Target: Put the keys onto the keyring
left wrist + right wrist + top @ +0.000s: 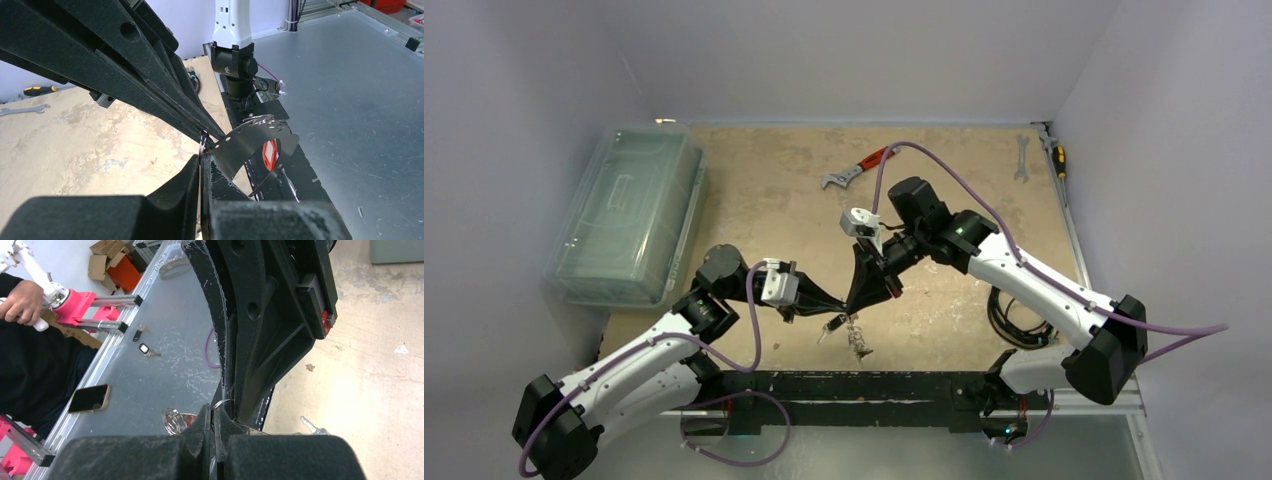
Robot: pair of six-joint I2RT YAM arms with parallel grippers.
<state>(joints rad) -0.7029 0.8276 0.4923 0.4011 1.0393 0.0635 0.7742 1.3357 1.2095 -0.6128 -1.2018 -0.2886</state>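
My two grippers meet tip to tip above the table's near edge. My left gripper [834,303] [202,160] is shut, pinching a thin wire ring [202,141] at the edge of the flat silvery keyring [245,142] with its oval opening. A red-tagged key [270,154] hangs behind that opening. My right gripper [861,298] [214,412] is shut on the same small wire ring [220,403]. A bunch of keys [856,338] dangles below both tips. In the right wrist view, silver rings [172,420] and a key tip [312,426] show beside my fingers.
A red-handled wrench [856,170] lies at mid back, a spanner [1021,158] and screwdriver [1056,155] at back right. A clear plastic box [629,215] stands left. A coiled black cable [1014,320] lies near the right base. A phone [90,397] lies beyond the table's edge.
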